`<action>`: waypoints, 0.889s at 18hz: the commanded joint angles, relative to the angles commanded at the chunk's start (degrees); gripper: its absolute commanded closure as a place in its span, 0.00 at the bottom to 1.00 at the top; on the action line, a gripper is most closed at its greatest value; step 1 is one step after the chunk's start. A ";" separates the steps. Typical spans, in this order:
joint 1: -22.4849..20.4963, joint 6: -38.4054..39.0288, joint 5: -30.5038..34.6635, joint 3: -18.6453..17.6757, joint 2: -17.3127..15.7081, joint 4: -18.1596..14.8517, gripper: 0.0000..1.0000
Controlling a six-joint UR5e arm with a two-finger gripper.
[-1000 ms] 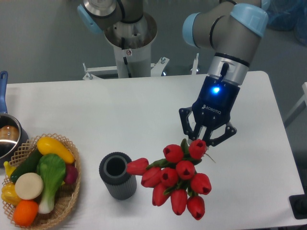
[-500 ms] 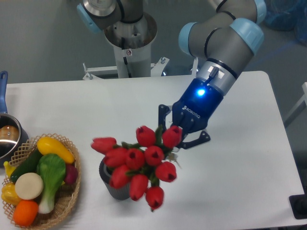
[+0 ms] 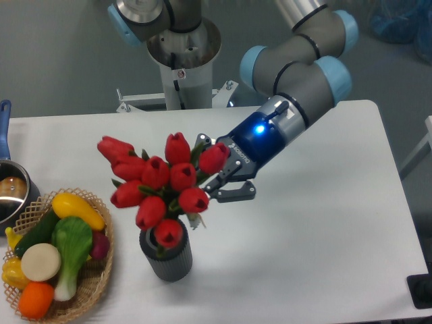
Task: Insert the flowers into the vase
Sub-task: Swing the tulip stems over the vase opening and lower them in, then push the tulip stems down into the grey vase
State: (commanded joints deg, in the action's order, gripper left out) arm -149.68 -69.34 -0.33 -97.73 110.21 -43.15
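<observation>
From my station I see the gripper (image 3: 214, 177) near the centre of the frame, tilted over toward the left, its blue light lit on the wrist. Its fingers are clamped on the flowers (image 3: 160, 181): a red bud hides the upper fingertip and the lower finger (image 3: 233, 193) juts out just below and to the right of the bunch. The stems themselves are covered by the buds, so I cannot make out the exact contact.

The bunch fans up and to the left from the gripper, buds spread across the middle-left of the frame. Its lowest bud sits right over the mouth of the vase (image 3: 166, 254), which stands upright on the white table (image 3: 324, 236) below centre. I can't tell whether anything has gone into the mouth, since that bud blocks my sight of the opening.

At the lower left, the wicker basket (image 3: 91, 291) holds toy produce: a yellow piece (image 3: 78, 210), a dark green one, a white-and-green leafy one (image 3: 69, 250), a pale round disc (image 3: 40, 262) and an orange one (image 3: 36, 299). It stands just beside the vase, apart from it. At the left edge a steel pot (image 3: 12, 192) with a blue handle (image 3: 4, 129) touches the basket's rim. The arm's base (image 3: 182, 54) stands at the top centre, behind the table.
</observation>
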 joint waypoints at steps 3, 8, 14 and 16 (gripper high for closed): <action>0.52 -1.05 -0.81 -0.09 0.79 0.00 0.95; 1.32 -2.19 -1.78 -0.17 2.11 0.00 0.95; 1.41 -4.83 -1.86 -2.37 2.90 0.00 0.95; 1.58 -5.97 -1.86 -3.16 2.90 0.00 0.95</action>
State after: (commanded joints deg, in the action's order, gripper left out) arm -148.10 -75.32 -2.20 -100.90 113.12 -43.15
